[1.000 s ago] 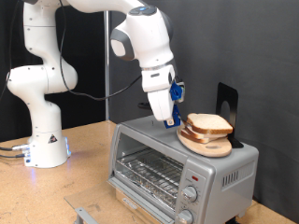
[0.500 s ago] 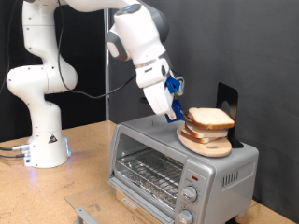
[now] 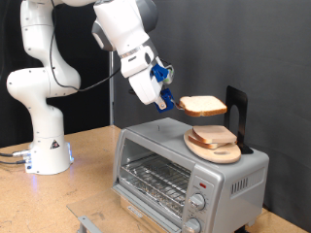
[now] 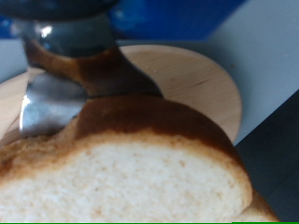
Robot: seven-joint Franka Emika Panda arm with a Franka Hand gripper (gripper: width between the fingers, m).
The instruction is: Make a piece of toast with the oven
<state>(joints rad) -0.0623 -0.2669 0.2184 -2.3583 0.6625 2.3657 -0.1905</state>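
Note:
My gripper (image 3: 173, 101) is shut on a metal utensil that holds a pale slice of bread with a tan crust, the piece of toast (image 3: 202, 105). It holds the slice flat in the air above the oven (image 3: 185, 170) and above the round wooden board (image 3: 214, 148). The oven is a silver-grey toaster oven with a glass door, a wire rack inside and two knobs at its front right. The wrist view shows the slice (image 4: 121, 173) close up at the metal utensil, with the board (image 4: 192, 79) behind it.
Two other bread slices lie on the board on top of the oven. A black stand (image 3: 236, 112) rises behind the board. The robot base (image 3: 44, 146) stands at the exterior view's left on a wooden table (image 3: 83, 189).
The gripper took the top slice on the board with the metal utensil, lifted it and moved up and toward the exterior view's left. Two slices stay on the board.

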